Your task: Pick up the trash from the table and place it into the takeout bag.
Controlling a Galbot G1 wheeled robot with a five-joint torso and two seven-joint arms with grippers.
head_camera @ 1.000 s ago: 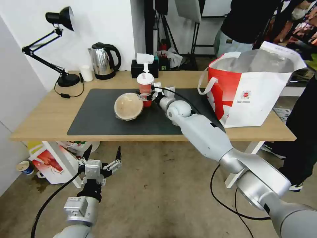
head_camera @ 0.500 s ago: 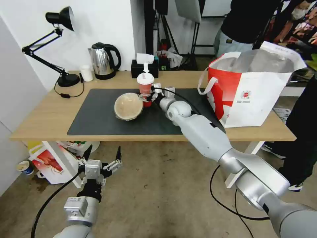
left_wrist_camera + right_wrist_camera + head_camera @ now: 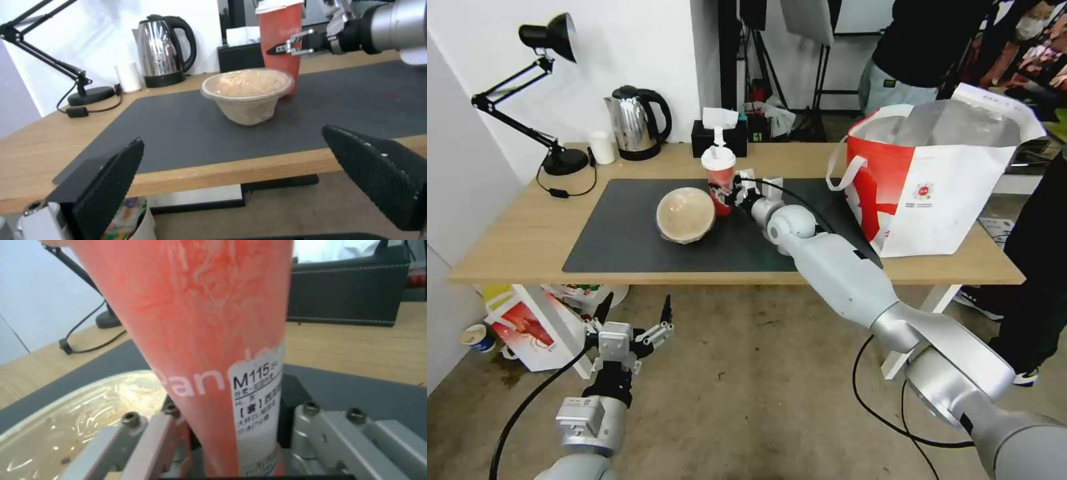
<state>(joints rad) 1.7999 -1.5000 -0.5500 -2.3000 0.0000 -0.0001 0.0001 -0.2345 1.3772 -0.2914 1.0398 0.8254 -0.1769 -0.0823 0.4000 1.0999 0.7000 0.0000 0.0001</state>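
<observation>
The red drink cup (image 3: pixel 719 183) with its white lid stands on the dark mat (image 3: pixel 627 240) of the table (image 3: pixel 514 233), leaning slightly. My right gripper (image 3: pixel 725 195) is shut on its lower part, one finger on each side (image 3: pixel 231 446). The cup (image 3: pixel 209 323) rises straight out of those fingers. Touching the cup's left side is the beige paper bowl (image 3: pixel 686 215), film-covered (image 3: pixel 247 95). At the table's right end the takeout bag (image 3: pixel 940 180) stands open. My left gripper (image 3: pixel 636 305) is held open in front of the table's front edge (image 3: pixel 232 135).
At the back of the table stand a black tissue box (image 3: pixel 718 139), a steel kettle (image 3: pixel 637 123), a small white cup (image 3: pixel 602 147) and a black desk lamp (image 3: pixel 554 160). A red-white carton (image 3: pixel 527 327) sits on the floor under the left end. People stand behind the bag.
The right gripper's fingers have drawn in against the red cup, and the cup has shifted slightly to the left. The left arm has not moved.
</observation>
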